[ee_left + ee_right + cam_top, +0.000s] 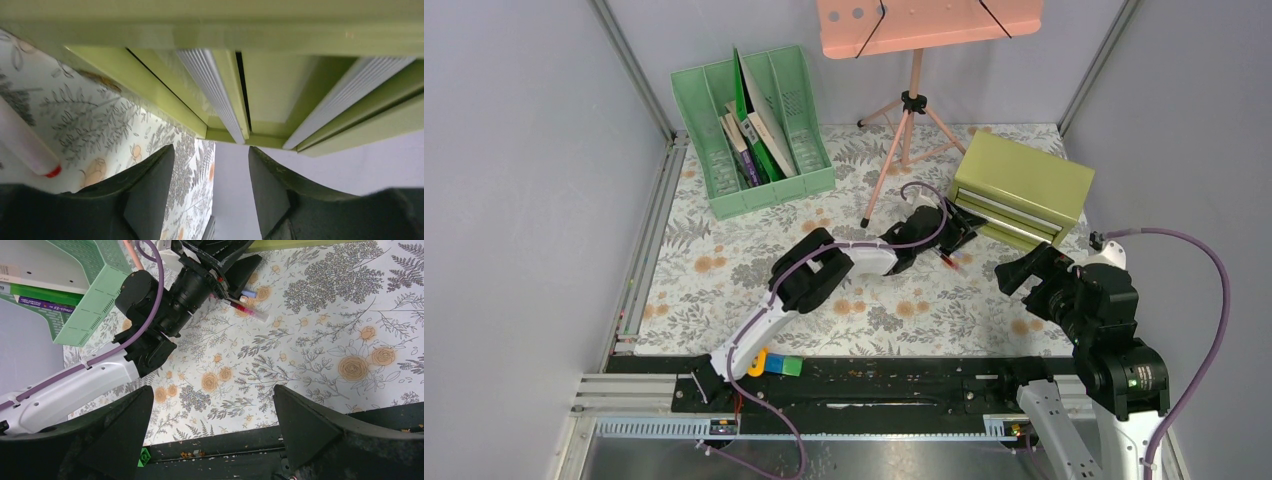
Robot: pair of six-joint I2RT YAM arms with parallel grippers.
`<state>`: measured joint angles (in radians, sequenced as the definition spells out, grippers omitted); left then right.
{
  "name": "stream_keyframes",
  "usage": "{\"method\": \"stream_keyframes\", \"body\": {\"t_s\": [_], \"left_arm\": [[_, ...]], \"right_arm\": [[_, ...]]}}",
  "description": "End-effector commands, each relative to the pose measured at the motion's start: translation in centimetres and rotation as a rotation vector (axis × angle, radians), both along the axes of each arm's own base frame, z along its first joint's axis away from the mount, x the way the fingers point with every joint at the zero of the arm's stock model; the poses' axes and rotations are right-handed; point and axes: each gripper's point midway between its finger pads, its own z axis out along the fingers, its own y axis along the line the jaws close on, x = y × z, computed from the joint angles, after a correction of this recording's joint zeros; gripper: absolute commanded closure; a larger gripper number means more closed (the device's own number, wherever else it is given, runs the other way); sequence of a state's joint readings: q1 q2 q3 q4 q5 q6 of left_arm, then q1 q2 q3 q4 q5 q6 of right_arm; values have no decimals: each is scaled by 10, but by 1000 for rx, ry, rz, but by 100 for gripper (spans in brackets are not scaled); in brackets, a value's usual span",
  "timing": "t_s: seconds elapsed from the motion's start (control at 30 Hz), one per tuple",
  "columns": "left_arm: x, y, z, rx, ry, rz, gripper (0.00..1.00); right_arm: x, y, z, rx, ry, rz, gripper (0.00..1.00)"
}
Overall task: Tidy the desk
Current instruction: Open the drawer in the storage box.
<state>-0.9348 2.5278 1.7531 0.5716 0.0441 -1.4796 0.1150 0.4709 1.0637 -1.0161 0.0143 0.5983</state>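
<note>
Left gripper (952, 236): jaws apart, the gap between the dark fingers (150, 195) bare, nothing clamped; tips face the front of the olive-green drawer box (1024, 185), close to its pale ribbed pulls (215, 90); whether they touch it I cannot tell; a slim pale pen with red on it (250, 311) lies on the cloth just beside this gripper. Right gripper (215, 430): jaws spread wide, empty, hanging above the flowered cloth on the right side, near the box; the desk (724, 270) fills the cell floor beneath both arms, aluminium rails along its edges; a green file rack (749, 130) holding books stands at the far left corner; a pink board on a tripod (914, 25) at the far middle; yellow, blue and green blocks (774, 365) sit on the near rail by the left arm's base.
</note>
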Motion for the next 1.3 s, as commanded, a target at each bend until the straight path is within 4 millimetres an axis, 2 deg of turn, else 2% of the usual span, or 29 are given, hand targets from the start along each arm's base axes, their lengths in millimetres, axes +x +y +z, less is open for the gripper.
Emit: {"method": "stream_keyframes", "body": {"t_s": [0.0, 0.4, 0.53, 0.83, 0.93, 1.1, 1.2, 1.27], "left_arm": [[26, 2, 24, -68, -34, 108, 43], [48, -10, 29, -70, -41, 169, 45], [53, -5, 19, -60, 14, 216, 58], [59, -2, -4, -60, 79, 270, 59], [61, -2, -10, -69, 93, 285, 64], [64, -3, -10, -78, 94, 291, 82], [63, -3, -2, -73, 70, 286, 97], [62, -2, 7, -72, 46, 278, 100]], "right_arm": [[-2, -1, 7, -15, -24, 10, 3], [-3, -2, 9, -23, -36, 13, 3], [-4, -1, 10, -25, -43, 19, 3], [-2, -3, 12, -45, -47, 25, 3], [-2, -3, 11, -49, -44, 26, 3], [-1, -3, 11, -54, -40, 29, 3], [0, -3, 10, -53, -40, 29, 3], [3, -1, 8, -45, -38, 31, 3]]}}
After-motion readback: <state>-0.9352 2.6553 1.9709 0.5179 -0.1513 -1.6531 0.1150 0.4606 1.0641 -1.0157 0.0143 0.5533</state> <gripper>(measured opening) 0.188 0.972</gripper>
